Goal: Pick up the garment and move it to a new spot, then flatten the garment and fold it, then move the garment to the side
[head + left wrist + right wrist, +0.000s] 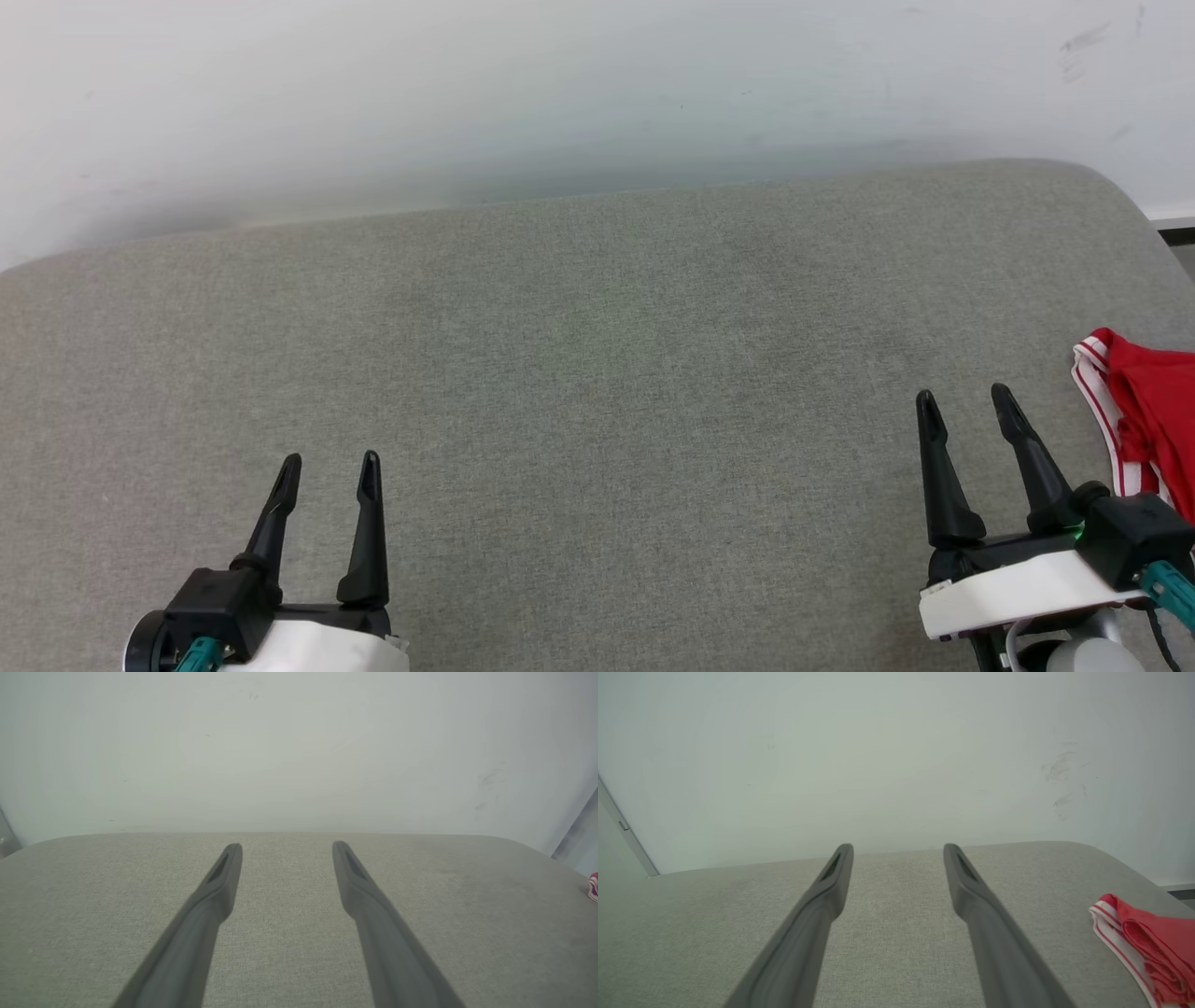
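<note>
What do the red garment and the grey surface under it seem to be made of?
The garment: likely thin soft fabric, red with white-striped trim; it lies in limp folds. The grey surface: seemingly matte woven cloth; fine weave grain shows, rounded corners hint at padding.

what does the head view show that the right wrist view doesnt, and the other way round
Extra in the head view: the left gripper, open above the grey fabric surface, and the white wrist housing behind the right gripper. Extra in the right wrist view: a grey strip slanting up the wall at its left edge. Shared: the right gripper's two open fingers, the grey fabric surface, the wall, and the red garment with striped trim, bunched to that gripper's right, untouched.
</note>
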Controlling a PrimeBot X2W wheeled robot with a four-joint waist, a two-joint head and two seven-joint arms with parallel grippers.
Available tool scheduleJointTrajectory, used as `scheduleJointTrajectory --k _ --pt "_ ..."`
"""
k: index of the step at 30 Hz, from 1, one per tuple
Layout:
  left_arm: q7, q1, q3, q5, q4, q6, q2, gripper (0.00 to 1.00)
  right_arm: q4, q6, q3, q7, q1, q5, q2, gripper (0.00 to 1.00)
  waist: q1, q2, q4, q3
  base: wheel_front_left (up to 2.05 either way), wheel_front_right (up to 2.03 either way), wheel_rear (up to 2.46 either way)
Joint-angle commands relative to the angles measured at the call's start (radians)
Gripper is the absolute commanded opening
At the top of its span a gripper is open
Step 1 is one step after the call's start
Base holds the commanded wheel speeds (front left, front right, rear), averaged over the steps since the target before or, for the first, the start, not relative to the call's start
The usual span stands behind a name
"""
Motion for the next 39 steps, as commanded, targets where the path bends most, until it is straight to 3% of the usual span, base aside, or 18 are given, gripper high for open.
scheduleJointTrajectory --k 1,12,13,18,39 --pt "-0.002 0.004 0.006 -0.009 0.000 -0.003 -0.002 1.00 0.002 0.000 0.002 -0.001 0.000 -0.005 0.006 1.00 0.0001 0.0000 0.000 -0.001 0.00 0.00 0.00" --pt "-0.002 0.013 0.019 -0.046 0.012 0.013 -0.002 1.00 -0.002 0.000 0.005 -0.002 0.004 -0.007 0.008 1.00 0.0001 0.0000 -0.001 -0.006 0.00 0.00 0.00" --pt "0.000 0.001 0.018 -0.048 0.010 0.012 -0.001 0.00 0.001 0.000 0.004 0.000 0.000 -0.001 0.003 0.00 0.0001 0.0000 -0.001 -0.006 0.00 0.00 0.00" --pt "0.007 0.003 0.016 -0.065 0.043 0.010 -0.002 0.00 0.026 0.000 0.006 0.001 0.009 0.018 0.002 0.00 0.0001 0.0000 0.000 -0.007 0.00 0.00 0.00" --pt "0.099 -0.051 0.028 -0.446 0.106 0.001 0.007 0.00 0.069 0.000 -0.005 0.074 -0.016 0.423 -0.019 0.00 0.0001 0.0000 0.011 -0.016 0.00 0.00 0.00"
